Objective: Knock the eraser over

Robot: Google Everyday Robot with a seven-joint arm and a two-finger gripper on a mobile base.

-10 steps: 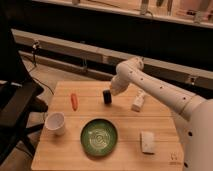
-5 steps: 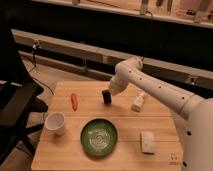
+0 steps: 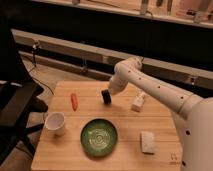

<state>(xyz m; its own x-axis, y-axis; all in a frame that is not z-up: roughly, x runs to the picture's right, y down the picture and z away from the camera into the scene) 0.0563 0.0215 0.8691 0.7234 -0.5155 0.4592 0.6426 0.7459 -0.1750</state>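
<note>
The eraser (image 3: pixel 106 96) is a small black block on the far middle of the wooden table (image 3: pixel 65 145). It leans a little to one side. My gripper (image 3: pixel 113 91) is at the end of the white arm, right against the eraser's upper right side, touching or almost touching it. The arm comes in from the right and bends down over the table's far edge.
An orange carrot-like piece (image 3: pixel 74 101) lies left of the eraser. A white cup (image 3: pixel 55 123) stands at the front left. A green plate (image 3: pixel 99 136) is at the front middle. A white block (image 3: pixel 147 141) lies front right, another white object (image 3: pixel 138 102) far right. A black chair (image 3: pixel 15 107) stands left of the table.
My gripper has moved slightly left onto the eraser, which now leans a little instead of standing straight.
</note>
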